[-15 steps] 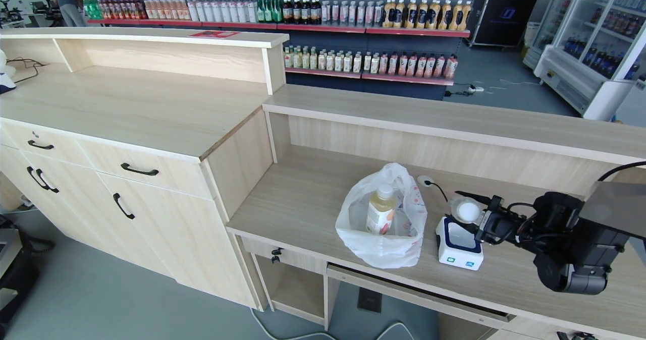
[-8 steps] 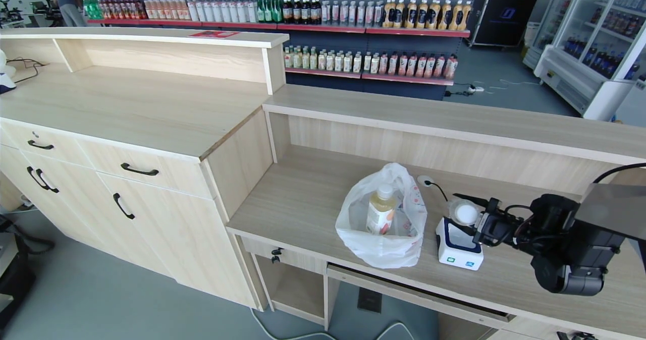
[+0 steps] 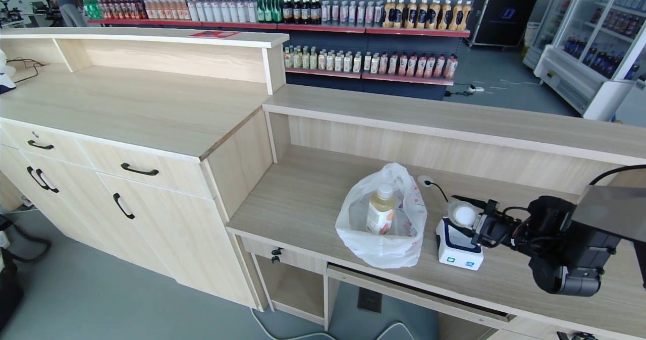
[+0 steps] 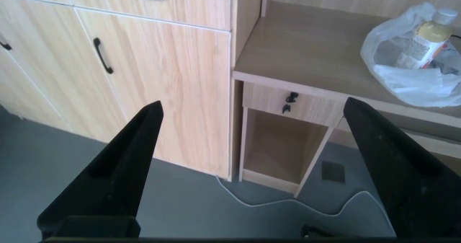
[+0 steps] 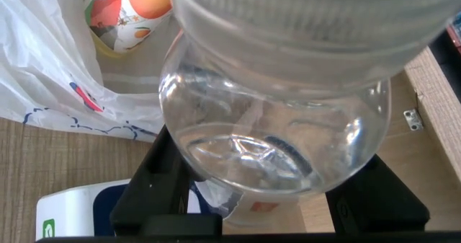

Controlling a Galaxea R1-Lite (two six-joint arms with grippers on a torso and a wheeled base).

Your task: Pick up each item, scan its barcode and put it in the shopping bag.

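Worktop of pale wood carries a white shopping bag with a yellowish juice bottle upright inside. Beside it, the right end effector is clamped on a transparent, white-capped clear bottle just above the white scanner. The left end effector has its fingers spread apart.

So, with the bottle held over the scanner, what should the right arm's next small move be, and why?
Probably ease the clear bottle slightly lower toward the scanner, label side down. The right gripper holds it over the scanner, not over the shopping bag to the robot's left, so scanning likely comes first.
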